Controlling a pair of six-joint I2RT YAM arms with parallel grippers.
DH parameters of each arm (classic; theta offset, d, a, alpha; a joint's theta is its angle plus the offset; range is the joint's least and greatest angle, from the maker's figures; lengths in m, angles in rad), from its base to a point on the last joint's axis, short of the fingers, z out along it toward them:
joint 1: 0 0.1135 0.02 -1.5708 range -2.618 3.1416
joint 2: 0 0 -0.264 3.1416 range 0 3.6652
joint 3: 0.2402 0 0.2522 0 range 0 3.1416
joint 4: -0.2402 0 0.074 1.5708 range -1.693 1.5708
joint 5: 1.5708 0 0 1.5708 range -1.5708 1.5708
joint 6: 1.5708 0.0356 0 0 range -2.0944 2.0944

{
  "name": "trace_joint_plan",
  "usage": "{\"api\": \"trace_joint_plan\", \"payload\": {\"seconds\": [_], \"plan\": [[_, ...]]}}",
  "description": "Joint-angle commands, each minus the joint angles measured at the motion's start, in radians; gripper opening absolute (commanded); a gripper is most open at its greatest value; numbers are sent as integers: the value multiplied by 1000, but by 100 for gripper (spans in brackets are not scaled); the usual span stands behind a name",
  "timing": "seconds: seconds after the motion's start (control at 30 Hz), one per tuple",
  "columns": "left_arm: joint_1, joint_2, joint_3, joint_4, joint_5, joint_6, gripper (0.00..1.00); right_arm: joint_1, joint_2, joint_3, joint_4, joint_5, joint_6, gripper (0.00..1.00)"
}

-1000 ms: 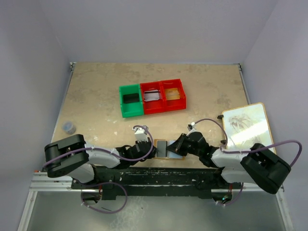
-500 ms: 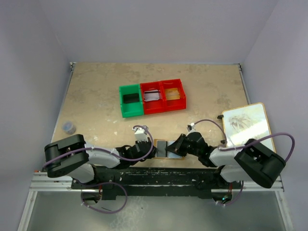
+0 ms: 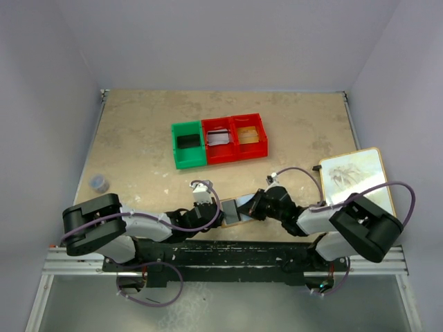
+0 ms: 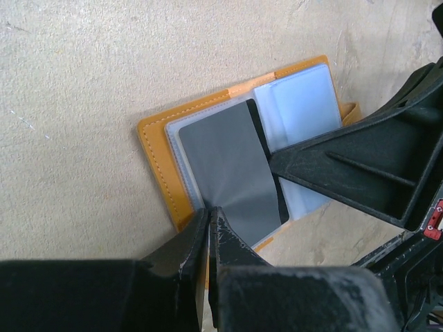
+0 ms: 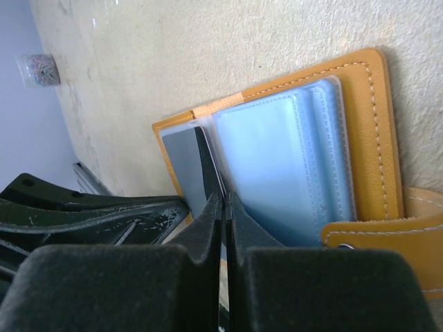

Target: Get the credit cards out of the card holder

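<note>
Right arm (image 3: pixel 304 218) nearer; orange holder (image 4: pixel 154 166) open

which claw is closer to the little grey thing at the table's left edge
Left. The left claw sits at the wallet's left edge, on the grey thing's side; the right claw is shut on a dark card at the wallet's middle, farther off.

The beige speckled table (image 3: pixel 138 131) carries a row of bins: one green bin (image 3: pixel 187 162) and two red bins (image 3: pixel 235 156). Nearer than this row lies the open card holder (image 4: pixel 154 166). A white board (image 3: pixel 354 181) lies right of the row and a small grey object (image 3: pixel 100 182) left of it.
</note>
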Motion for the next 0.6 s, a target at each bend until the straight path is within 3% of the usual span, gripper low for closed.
{"api": "trace_joint_plan", "payload": {"seconds": [0.0, 0.13, 0.27, 0.57], "plan": [[-17, 26, -8, -29, 102, -7, 0, 36, -59, 32, -41, -131, -15, 0], [-17, 24, -7, -46, 90, -10, 0, 7, -171, 43, -180, -91, -65, 0], [-17, 27, -5, -44, 91, -6, 0, -60, -230, -3, -185, -140, -72, 0], [-17, 40, 5, -42, 105, 6, 0, -87, -263, -28, -214, -142, -67, 0]]}}
